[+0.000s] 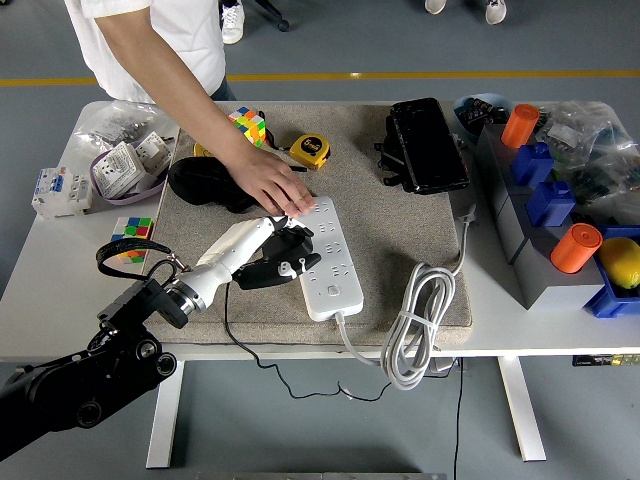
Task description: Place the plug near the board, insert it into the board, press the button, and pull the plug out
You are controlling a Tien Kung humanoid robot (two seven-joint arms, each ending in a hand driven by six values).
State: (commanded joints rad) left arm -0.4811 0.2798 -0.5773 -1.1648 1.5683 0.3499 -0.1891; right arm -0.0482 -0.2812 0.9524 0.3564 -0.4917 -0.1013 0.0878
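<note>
Inserting step in hand | left robot hand (283,256) curled closed around black plug (285,266), at left edge of white board (325,252) on bench (60,290) | person's hand (272,188) steadies board's far end | next: line prongs over a socket, push down | right arm unseen

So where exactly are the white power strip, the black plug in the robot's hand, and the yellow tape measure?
White power strip (332,262): head view, middle of its socket face.
Black plug (283,268): head view, its body, held by the left hand (268,245) at the strip's left edge.
Yellow tape measure (310,151): head view, top of its case.
</note>
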